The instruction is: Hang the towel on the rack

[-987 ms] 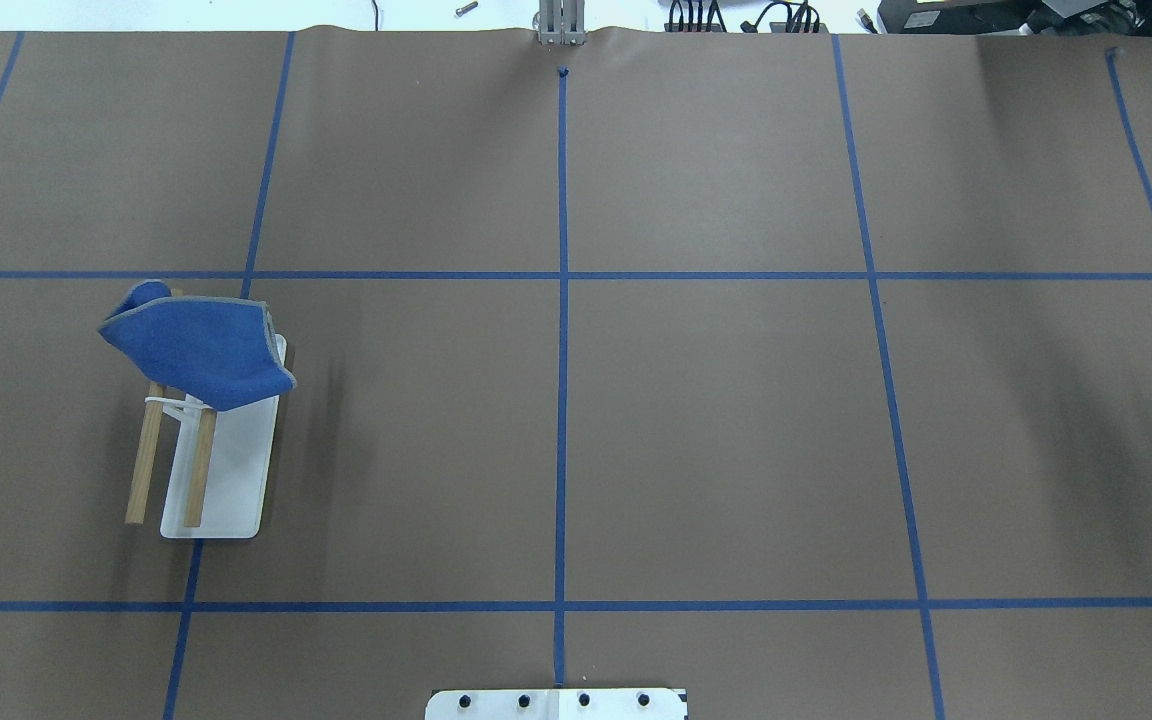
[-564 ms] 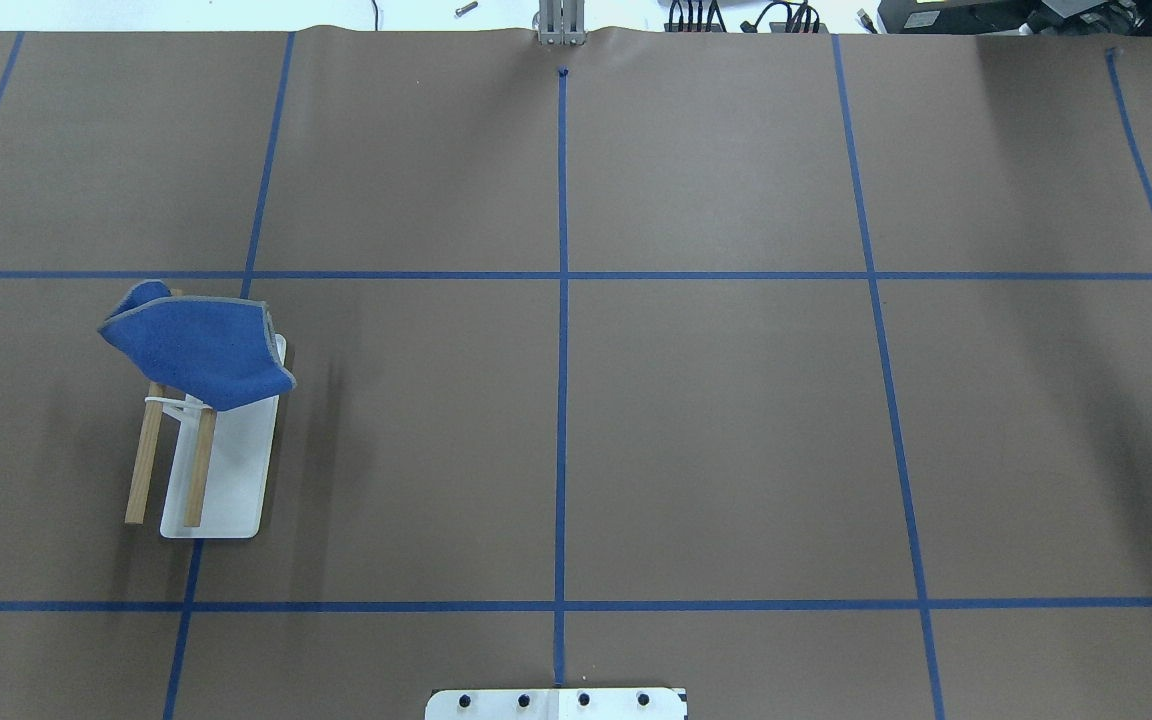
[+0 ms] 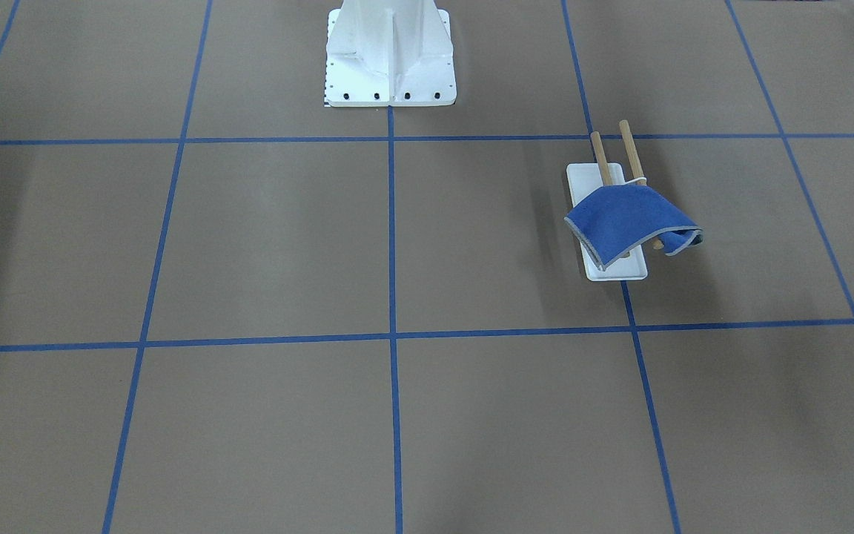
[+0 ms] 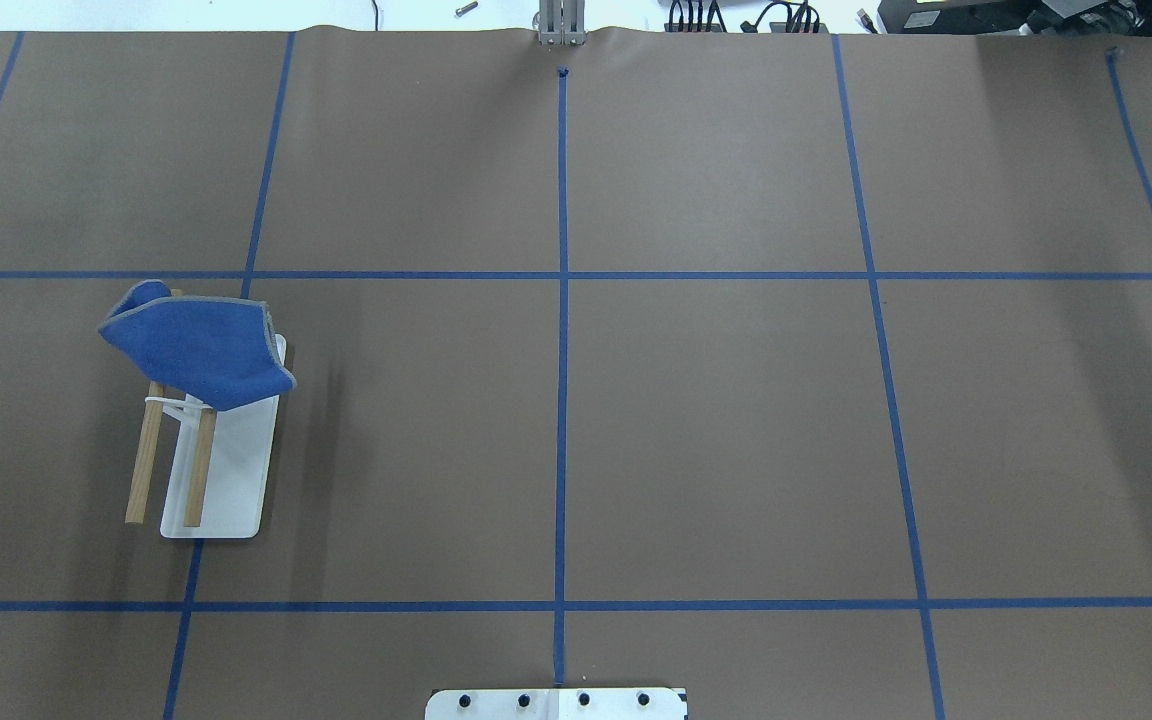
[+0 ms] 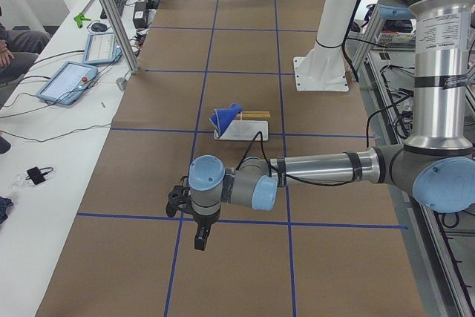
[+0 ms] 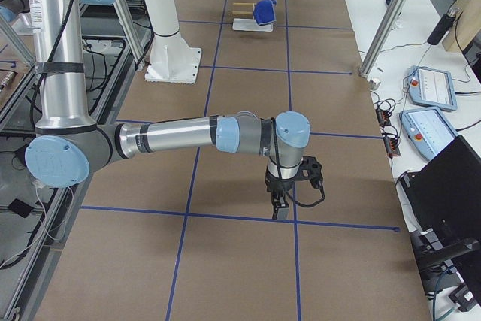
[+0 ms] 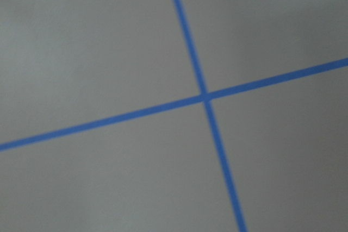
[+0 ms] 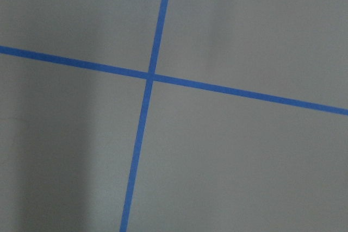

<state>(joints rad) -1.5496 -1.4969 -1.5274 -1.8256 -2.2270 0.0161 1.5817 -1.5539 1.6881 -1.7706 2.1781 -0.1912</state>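
Overhead view: a second ago the dark tips of my left hand [image 5: 200, 241] and my right hand [image 6: 279, 208] poked in at the 9 o'clock and 3 o'clock edges; now neither shows here. The small royal-blue square towel with its pale grey stitched edge [image 4: 198, 345] has not shifted. It lies draped over the 12 o'clock ends of the two wooden dowels of the small white-based rack [image 4: 226, 480], at about 9 o'clock on the brown tabletop [image 4: 736, 450]. One corner of it is rumpled at 10 o'clock. The large white bolted pedestal [image 4: 556, 703] sits at 6 o'clock.

Front-facing view: the towel [image 3: 623, 219] covers the 6 o'clock half of the rack [image 3: 620, 271], at 2 o'clock from centre, with the dowel ends bare at 12 o'clock. The pedestal [image 3: 390, 67] stands at 12 o'clock.

Left side view: my left hand hangs above the tabletop, well apart from the towel [image 5: 225, 116]. I cannot tell whether it is spread or pressed together.

Right side view: my right hand hangs likewise, far from the towel [image 6: 264, 11] at 12 o'clock; again I cannot tell its state.

Both wrist views: only blurred crossings of blue tape lines [image 7: 205, 97] on the brown tabletop.
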